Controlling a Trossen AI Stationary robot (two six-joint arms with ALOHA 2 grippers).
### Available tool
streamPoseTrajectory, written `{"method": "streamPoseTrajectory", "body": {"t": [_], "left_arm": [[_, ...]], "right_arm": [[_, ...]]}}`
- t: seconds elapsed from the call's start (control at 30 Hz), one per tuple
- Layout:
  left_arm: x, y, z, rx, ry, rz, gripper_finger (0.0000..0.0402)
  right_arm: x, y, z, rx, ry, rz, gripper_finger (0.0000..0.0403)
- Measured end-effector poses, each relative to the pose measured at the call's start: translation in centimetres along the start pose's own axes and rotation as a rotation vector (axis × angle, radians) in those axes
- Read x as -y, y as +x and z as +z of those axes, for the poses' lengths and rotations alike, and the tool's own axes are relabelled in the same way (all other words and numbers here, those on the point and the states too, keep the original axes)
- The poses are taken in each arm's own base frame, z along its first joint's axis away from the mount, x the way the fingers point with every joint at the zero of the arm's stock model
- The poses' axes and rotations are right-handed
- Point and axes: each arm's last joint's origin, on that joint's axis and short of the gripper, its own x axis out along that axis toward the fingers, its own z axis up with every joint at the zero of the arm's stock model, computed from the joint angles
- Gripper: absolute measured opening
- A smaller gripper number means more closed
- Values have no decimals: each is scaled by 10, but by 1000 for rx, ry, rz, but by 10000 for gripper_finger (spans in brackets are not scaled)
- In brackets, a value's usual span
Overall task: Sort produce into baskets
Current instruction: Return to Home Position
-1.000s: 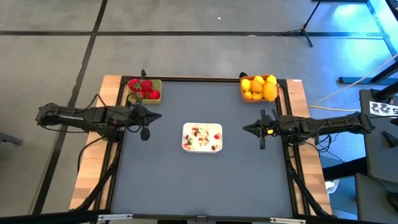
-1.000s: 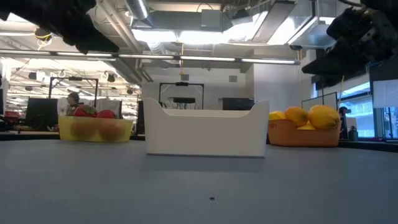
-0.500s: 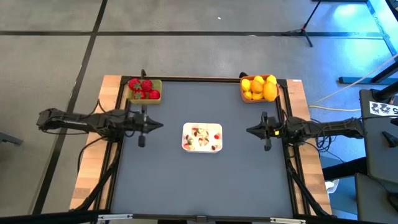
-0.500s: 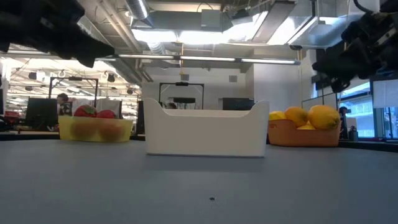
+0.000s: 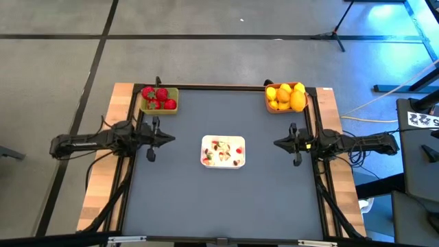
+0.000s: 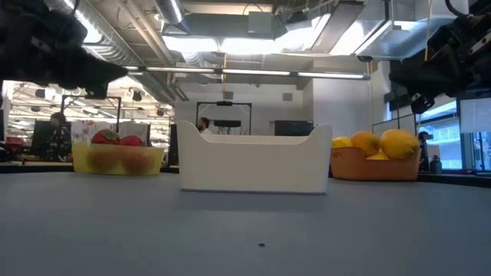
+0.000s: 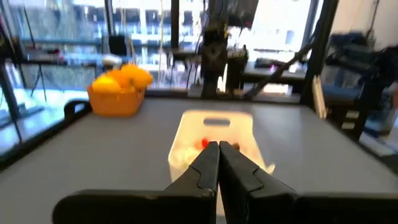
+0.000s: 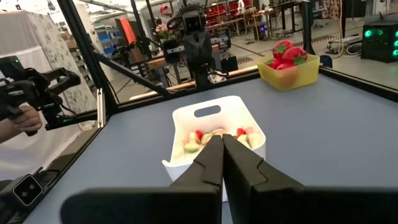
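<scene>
Red strawberries fill the yellow-green basket [image 5: 171,92] at the table's far left. Yellow and orange fruits [image 5: 286,95] fill the orange basket [image 5: 269,103] at the far right. My left gripper [image 5: 173,138] hangs shut and empty above the table's left edge, pointing level toward the white tray [image 5: 223,151]. My right gripper [image 5: 275,143] hangs shut and empty above the right edge, facing the tray too. The wrist views show each pair of fingers closed together, left [image 7: 218,147] and right [image 8: 221,138].
The white tray with its handle cut-out [image 8: 206,111] stands at the table's middle and holds small pink-red and pale scraps [image 5: 228,151]. Bare grey tabletop [image 5: 226,199] lies around it. Wooden rails [image 5: 100,185] border the table's sides. A person's hand [image 8: 23,118] shows beyond the table.
My left gripper has sunk and drawn back toward the table's left edge, swinging a little toward the near side and levelling out. My right gripper has pulled back slightly toward the right edge. Both have stayed shut. The fruits, baskets and tray have not moved.
</scene>
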Motion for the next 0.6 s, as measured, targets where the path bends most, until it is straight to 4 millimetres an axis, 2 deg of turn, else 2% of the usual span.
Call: {"method": "streamPoseTrajectory", "body": {"t": [0.13, 0.37, 0.6], "left_arm": [[1, -5, 6, 75, 19, -17, 2], [-1, -5, 6, 68, 29, 1, 2], [-7, -5, 4, 52, 48, 118, 9]], "right_arm": [[0, 0, -1, -8, -1, -2, 7], [1, 0, -2, -9, -28, -8, 7], [2, 0, -2, -2, -32, -52, 7]]}}
